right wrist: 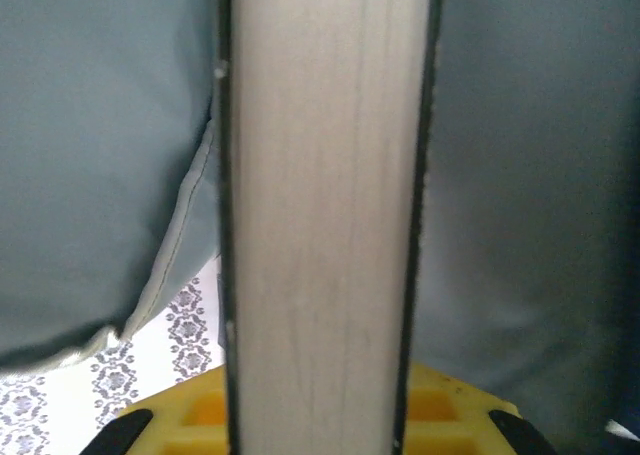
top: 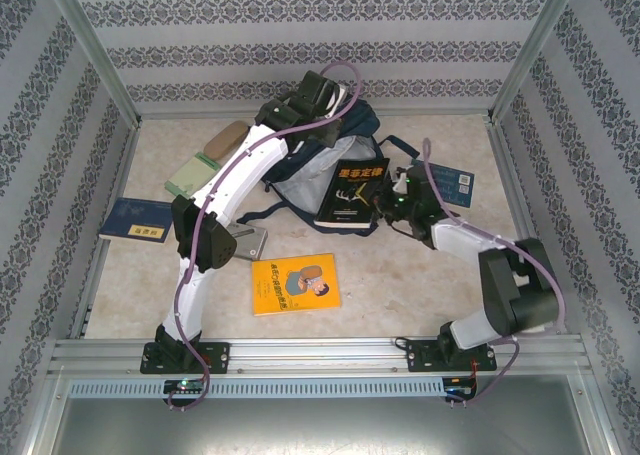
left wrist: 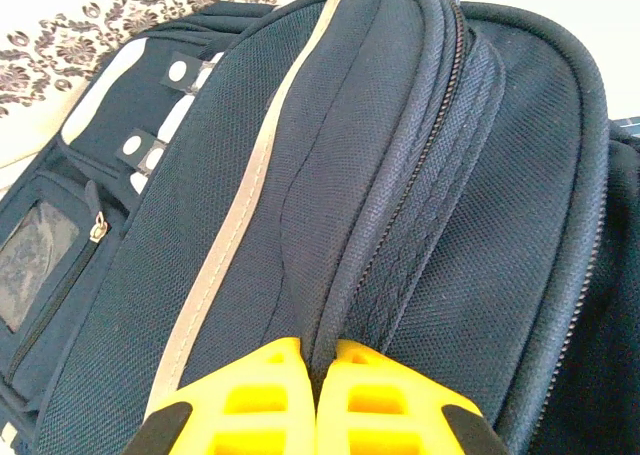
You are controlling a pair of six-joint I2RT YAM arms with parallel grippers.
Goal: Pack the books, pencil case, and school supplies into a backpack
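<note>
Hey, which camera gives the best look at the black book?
Top external: the black book shows its printed cover, gripped by the right gripper at the backpack. The right wrist view gives its page edge end-on. The left wrist view looks at backpack fabric.

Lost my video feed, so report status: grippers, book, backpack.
Left gripper shut, pinching backpack fabric. Right gripper shut on black book, at backpack's mouth. No obstruction seen.

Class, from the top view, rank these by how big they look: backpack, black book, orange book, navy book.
1. backpack
2. orange book and black book: they look alike, and the black one is tilted, so they stay tied.
3. navy book
</note>
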